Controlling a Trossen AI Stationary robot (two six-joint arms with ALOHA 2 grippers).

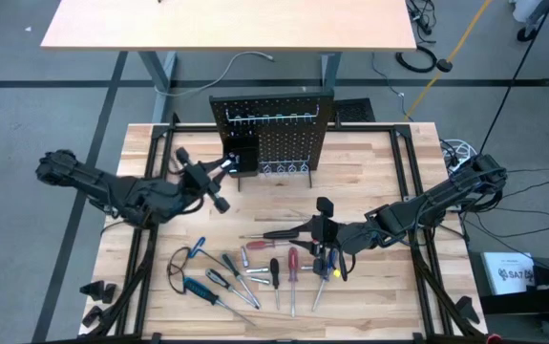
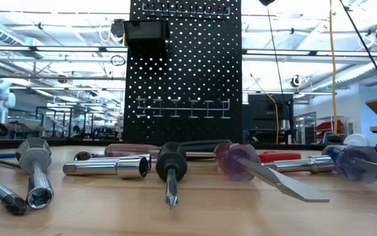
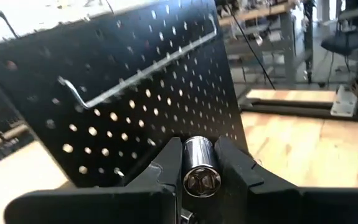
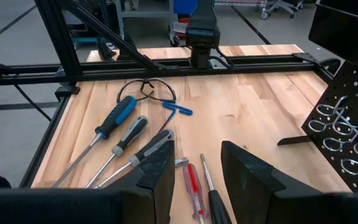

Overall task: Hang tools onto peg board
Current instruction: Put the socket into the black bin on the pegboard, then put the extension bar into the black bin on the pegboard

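Observation:
The black peg board (image 1: 274, 134) stands upright at the table's far middle, with hook rows and a small black bin (image 1: 242, 153) on its left part. My left gripper (image 1: 224, 168) is just in front of the bin and is shut on a silvery socket (image 3: 198, 168); in the left wrist view the peg board (image 3: 135, 106) fills the space ahead. My right gripper (image 1: 310, 234) hovers open over the tools (image 1: 245, 272), which lie flat on the near middle of the table. A red-handled screwdriver (image 4: 194, 186) lies below the gap between its fingers (image 4: 197, 171). My left gripper pinches the silvery socket by its round side wall (image 3: 191, 158), one finger on each side. The socket's hexagonal open end (image 3: 200, 182) faces the wrist camera and its other end points toward the peg board. It is lifted clear of the table.
Screwdrivers with blue, black and red handles, sockets and a flat chisel-like blade (image 2: 286, 180) lie spread over the near table. Safety glasses (image 4: 152, 90) and a small blue key (image 4: 177, 109) lie toward the left. Black frame rails (image 1: 408, 182) run along the table's sides.

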